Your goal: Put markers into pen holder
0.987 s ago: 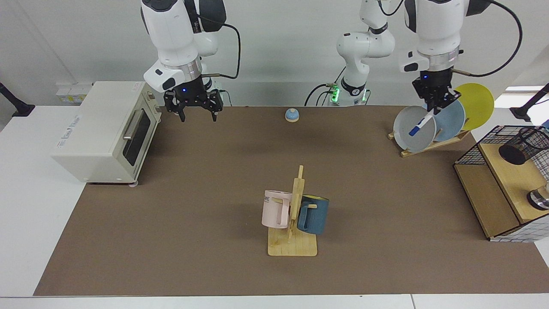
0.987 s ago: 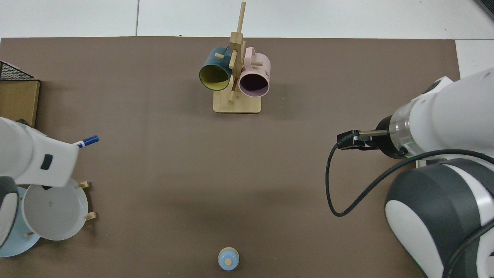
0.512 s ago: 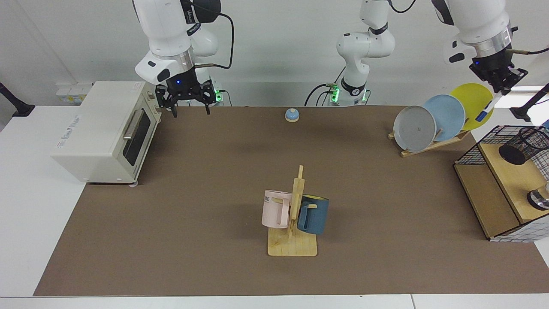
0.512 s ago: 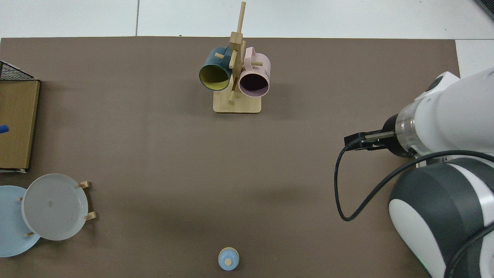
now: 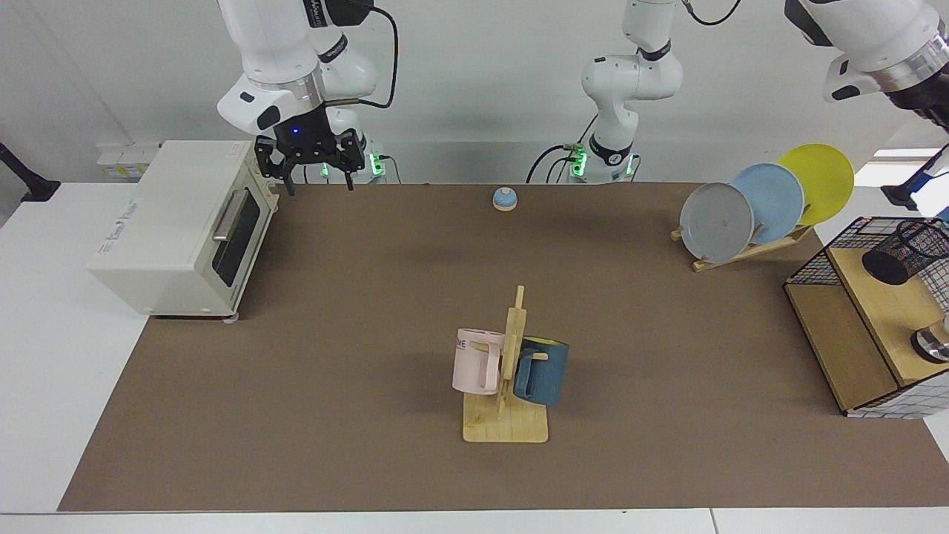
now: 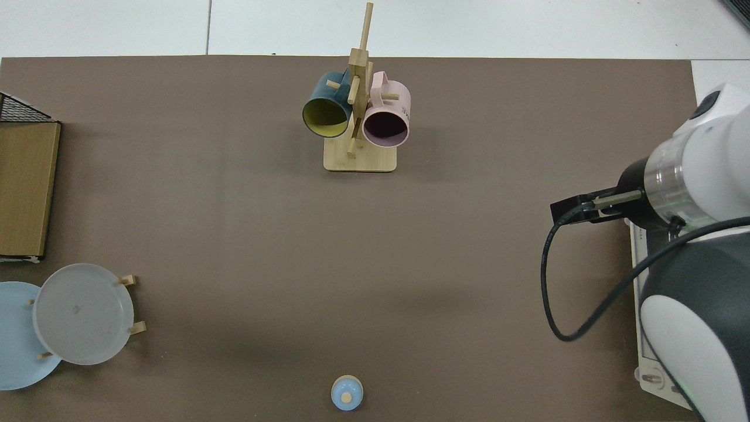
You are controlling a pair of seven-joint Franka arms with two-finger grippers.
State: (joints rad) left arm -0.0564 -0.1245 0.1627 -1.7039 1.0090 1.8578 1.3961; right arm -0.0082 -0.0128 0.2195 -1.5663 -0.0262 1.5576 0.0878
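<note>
The pen holder [image 5: 913, 245], a black mesh cup, lies tilted on the wooden shelf at the far right of the facing view. Above it, my left arm's wrist [image 5: 886, 48] reaches to that view's right edge, and its gripper is cut off there with only the dark hand showing. I cannot make out the marker in either view. My right gripper [image 5: 317, 180] hangs open and empty above the table's back edge, beside the toaster oven [image 5: 178, 222]. In the top view the right arm [image 6: 682, 181] shows at the right with its gripper partly hidden beneath it.
A mug rack [image 5: 506, 426] with a pink and a blue mug stands mid-table. Three plates lean in a rack [image 5: 741, 215] at the back right. A small blue bell [image 5: 505, 199] sits at the back. A wire basket [image 5: 815, 271] with wooden shelves holds a metal cup [image 5: 933, 343].
My left arm carried the marker from in front of the plates up and toward the basket, leaving the top view. My right arm drew back toward the toaster oven.
</note>
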